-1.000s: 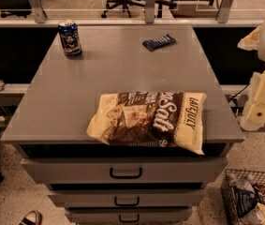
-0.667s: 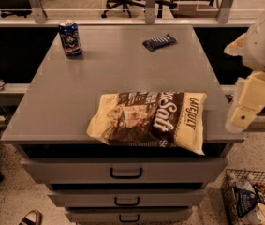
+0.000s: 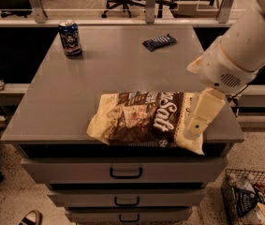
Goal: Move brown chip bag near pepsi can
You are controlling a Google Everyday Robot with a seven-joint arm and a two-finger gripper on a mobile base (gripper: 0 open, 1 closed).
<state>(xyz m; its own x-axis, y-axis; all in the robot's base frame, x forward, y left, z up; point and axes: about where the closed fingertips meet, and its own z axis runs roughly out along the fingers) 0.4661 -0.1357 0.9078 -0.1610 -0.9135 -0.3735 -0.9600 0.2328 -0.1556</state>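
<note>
The brown chip bag (image 3: 141, 118) lies flat at the front edge of the grey cabinet top (image 3: 108, 74), dark brown in the middle with cream ends and white lettering. The pepsi can (image 3: 70, 39) stands upright at the far left corner, well apart from the bag. My gripper (image 3: 196, 123), cream-white on a thick white arm coming in from the upper right, hangs over the bag's right end, clearly above its surface.
A small dark blue wrapped bar (image 3: 159, 42) lies at the far middle of the top. Drawers (image 3: 125, 172) fill the cabinet front. A wire basket (image 3: 253, 198) of items stands on the floor at the right. Office chairs stand behind a rail.
My arm has swung left and down from the right side of the cabinet, so the gripper is now over the bag's right end. Bag, can and bar have not moved.
</note>
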